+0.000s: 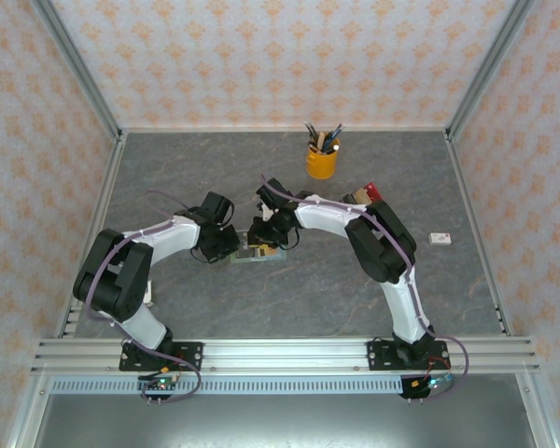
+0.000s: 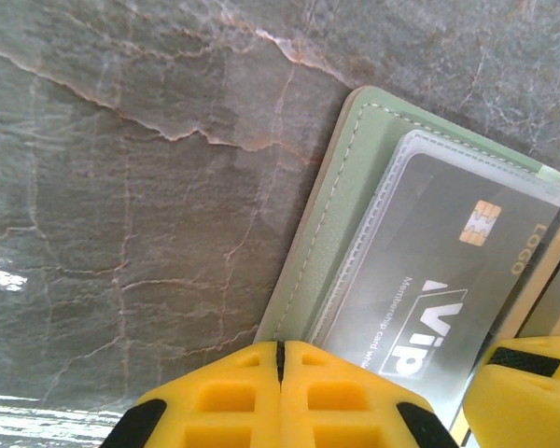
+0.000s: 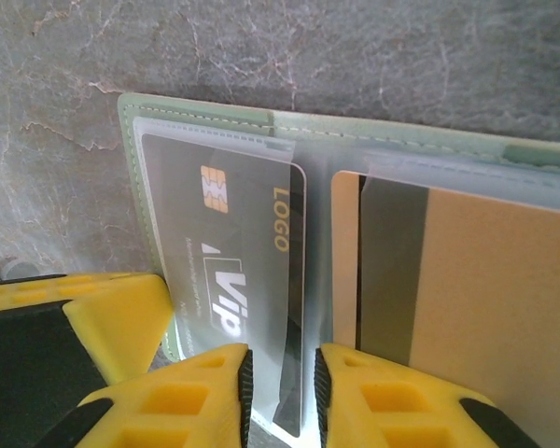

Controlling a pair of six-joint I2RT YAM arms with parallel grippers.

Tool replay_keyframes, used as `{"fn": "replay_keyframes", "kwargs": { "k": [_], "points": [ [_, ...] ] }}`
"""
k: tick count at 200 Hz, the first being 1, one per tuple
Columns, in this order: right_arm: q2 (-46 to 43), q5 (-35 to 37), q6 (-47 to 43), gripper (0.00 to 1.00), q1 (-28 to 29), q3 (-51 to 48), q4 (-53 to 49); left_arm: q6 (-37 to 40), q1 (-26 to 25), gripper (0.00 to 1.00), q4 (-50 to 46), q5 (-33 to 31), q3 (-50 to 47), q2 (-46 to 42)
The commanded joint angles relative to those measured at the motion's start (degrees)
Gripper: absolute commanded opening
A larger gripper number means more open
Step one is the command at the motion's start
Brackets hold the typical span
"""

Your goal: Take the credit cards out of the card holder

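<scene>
1. Card holder: you have it lying open and flat on the grey surface, about mid-surface, with both pincer tips at it.
2. Left pocket: dark credit card with a gold chip and "LOGO" and "VIP" print. It sits under a clear sleeve.
3. Right pocket: tan credit card with a dark stripe down its left side, also under clear plastic.
4. Left pincer: your yellow pads are pressed together along one seam, and nothing shows between them. The tip sits at the holder's outer green edge on the dark card's side. In the right wrist view it overlaps the holder's near left corner.
5. Right pincer: your jaws are narrow with a slim gap. The fingers straddle the dark card's inner long edge and the sleeve's edge, close to the fold. They do not clamp the card but only bracket it.
6. The pincers sit just beside each other. One right finger shows in the left wrist view, close to the left pads.
7. Far side of the surface: yellow cup of pens. To its right is a dark, tan and red block cluster, with a small white item further right. All are well apart from the holder.
</scene>
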Motion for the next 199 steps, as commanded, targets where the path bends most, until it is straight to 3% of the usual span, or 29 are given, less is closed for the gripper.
{"fn": "replay_keyframes", "kwargs": {
  "k": [1,54,83,125,168,199],
  "points": [
    [2.39,-0.41,0.66,0.27,0.24,1.68,-1.17,-0.41,-0.13,0.05,-1.54,-0.70,-1.05,3.08],
    [3.78,-2.46,-0.58,0.28,0.28,3.37,-1.82,-0.30,-0.16,0.05,-1.76,-0.38,-1.22,3.71],
    [3.80,6.38,-1.97,0.27,0.70,5.56,-8.05,-0.32,-0.12,0.05,-2.05,-0.56,-1.12,3.81],
    [5.79,10.63,-1.45,0.27,0.88,6.75,-11.36,-0.41,-0.13,0.04,-2.21,-0.79,-1.20,4.06],
    [7.83,4.82,-2.22,0.27,1.09,7.81,-9.82,-0.24,-0.13,0.04,-1.85,-0.32,-1.20,4.77],
    [5.38,-5.14,-2.67,0.27,1.11,5.39,-1.93,-0.24,-0.13,0.04,-1.45,-0.25,-1.52,5.15]
  ]
}}
